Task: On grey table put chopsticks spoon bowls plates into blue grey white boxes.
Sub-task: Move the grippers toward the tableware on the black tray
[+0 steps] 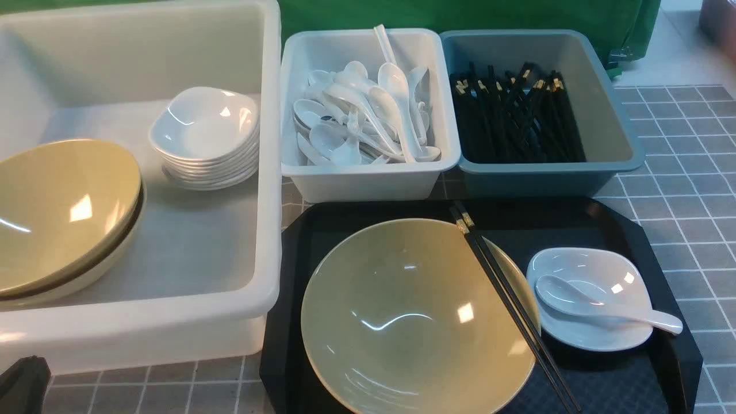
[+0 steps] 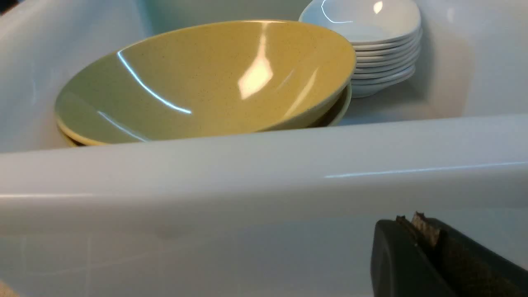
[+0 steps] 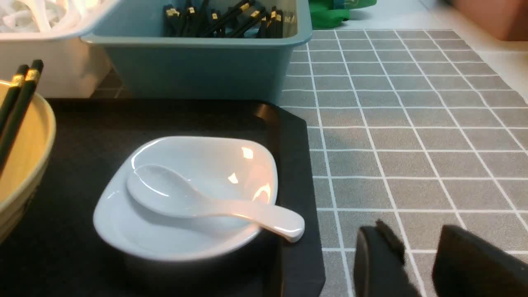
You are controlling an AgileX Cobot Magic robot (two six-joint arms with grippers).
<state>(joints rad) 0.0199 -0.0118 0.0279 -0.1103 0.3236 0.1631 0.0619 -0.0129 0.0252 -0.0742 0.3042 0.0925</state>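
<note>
**A:** Front view first: a black tray (image 1: 322,241) sat on the grey gridded tabletop (image 1: 690,172), green cloth (image 1: 460,14) behind. On it lay a tan bowl (image 1: 402,322) with the chopsticks (image 1: 509,299) across its rim, and beside it a small white plate (image 1: 604,342) cradling the spoon (image 1: 598,305).

**B:** And the boxes! The big translucent box (image 1: 270,172) at left held stacked bowls (image 1: 63,213) and a plate stack (image 1: 207,138). The white box (image 1: 368,184) carried a heap of spoons (image 1: 368,115), the blue-grey box (image 1: 546,181) a bundle of black sticks (image 1: 517,121).

**A:** Left wrist view: that big box's wall blocked everything low. The left fingers (image 2: 396,260) sat just outside it; they were pressed together.

**B:** Right wrist view: the right fingers (image 3: 379,264) stood apart, gripping nothing, over bare tabletop just beside the tray's edge, near the spoon's handle.
</note>
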